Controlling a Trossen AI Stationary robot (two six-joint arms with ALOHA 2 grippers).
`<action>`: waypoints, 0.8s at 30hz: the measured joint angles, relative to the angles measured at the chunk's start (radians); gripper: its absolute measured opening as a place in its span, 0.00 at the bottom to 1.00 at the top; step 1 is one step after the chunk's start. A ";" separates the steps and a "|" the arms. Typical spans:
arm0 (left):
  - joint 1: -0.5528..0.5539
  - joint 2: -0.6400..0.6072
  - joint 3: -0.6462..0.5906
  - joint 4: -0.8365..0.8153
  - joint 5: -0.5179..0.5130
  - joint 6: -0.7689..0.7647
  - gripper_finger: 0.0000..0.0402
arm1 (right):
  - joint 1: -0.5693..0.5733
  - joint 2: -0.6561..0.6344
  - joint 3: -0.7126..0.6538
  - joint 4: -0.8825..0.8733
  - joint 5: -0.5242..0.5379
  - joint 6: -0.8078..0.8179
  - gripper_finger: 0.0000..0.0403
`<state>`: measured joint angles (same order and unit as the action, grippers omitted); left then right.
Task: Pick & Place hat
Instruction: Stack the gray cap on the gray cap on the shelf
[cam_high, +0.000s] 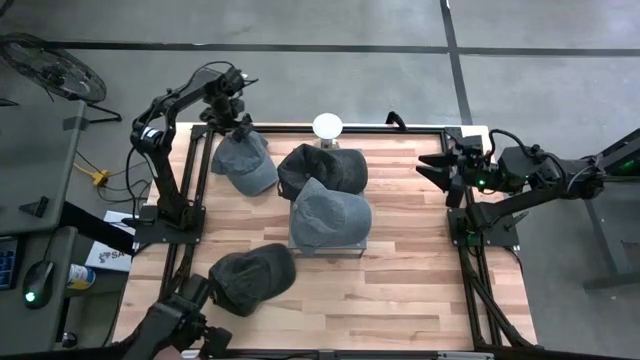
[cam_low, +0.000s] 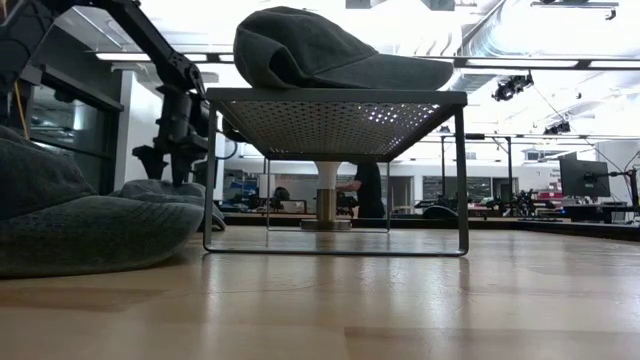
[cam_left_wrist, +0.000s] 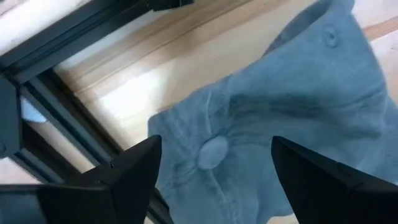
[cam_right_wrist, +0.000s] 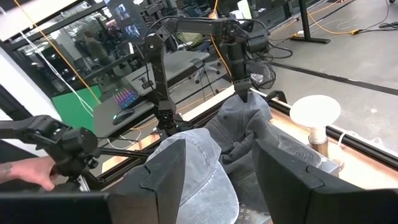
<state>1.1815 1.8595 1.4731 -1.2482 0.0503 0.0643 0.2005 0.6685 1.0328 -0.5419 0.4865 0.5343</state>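
We hold our left gripper (cam_left_wrist: 211, 180) spread wide over the gray cap (cam_high: 243, 163) by the far left corner. The soft cloth may slip out.

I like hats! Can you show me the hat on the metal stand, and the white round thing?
Hat (cam_high: 330, 213), high view, on its crown.
Stand (cam_low: 330, 122), low view, on its perforated shelf.
White round thing (cam_high: 327, 125), high view, on its top.

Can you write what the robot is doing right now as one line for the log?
left pincer: open, over grey hat at far-left table corner | right pincer: open, waiting at right edge | another hat on rack | white round stand: bare
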 joint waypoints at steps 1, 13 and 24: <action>0.000 0.000 0.000 -0.003 0.000 0.001 0.72 | 0.000 0.000 0.000 0.000 -0.003 0.000 0.44; 0.003 0.004 0.000 -0.021 0.045 -0.020 0.41 | 0.000 0.000 0.000 0.000 -0.033 0.007 0.44; 0.003 0.004 -0.001 -0.102 0.052 0.031 0.04 | 0.000 0.000 0.000 0.000 -0.033 0.007 0.44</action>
<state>1.1843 1.8633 1.4723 -1.3500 0.1021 0.0948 0.2005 0.6685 1.0325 -0.5423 0.4538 0.5415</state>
